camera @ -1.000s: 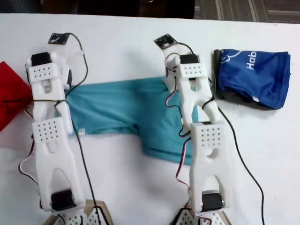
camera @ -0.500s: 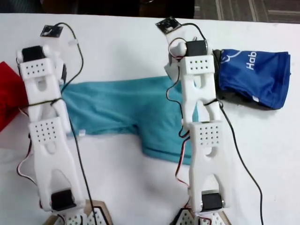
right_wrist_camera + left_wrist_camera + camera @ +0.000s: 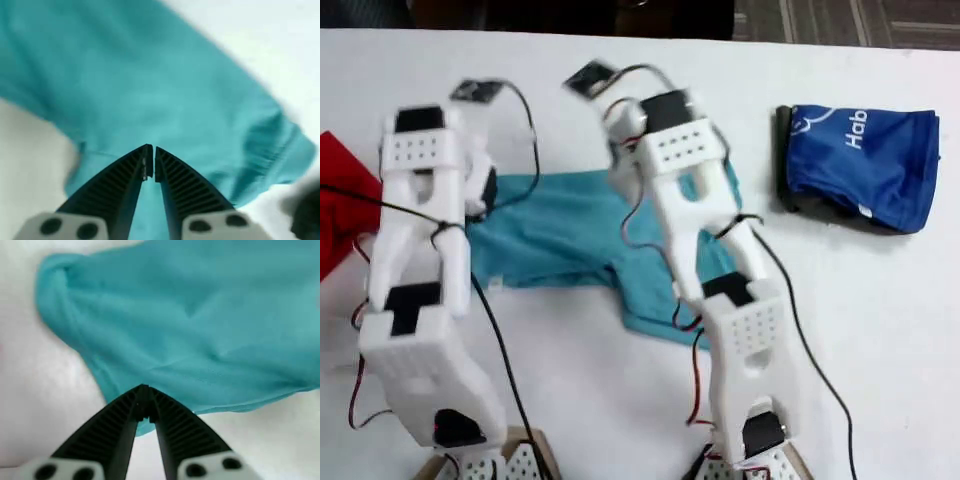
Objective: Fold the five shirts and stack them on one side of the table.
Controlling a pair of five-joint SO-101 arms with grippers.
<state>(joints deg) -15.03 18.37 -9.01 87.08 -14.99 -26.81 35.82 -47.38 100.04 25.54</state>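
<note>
A teal shirt [image 3: 570, 235] lies spread on the white table [image 3: 880, 340], a folded blue shirt [image 3: 865, 160] right of it, a red shirt [image 3: 340, 205] left.

a teal cloth shirt [image 3: 570, 230] lies flat and partly folded across the middle of the table, a long band running sideways with a wider flap hanging towards the near edge; its surface is softly creased. a folded royal-blue shirt with white print [image 3: 865, 165] sits well apart at the far right. a red shirt [image 3: 340, 215] lies at the left edge, cut off.
</note>
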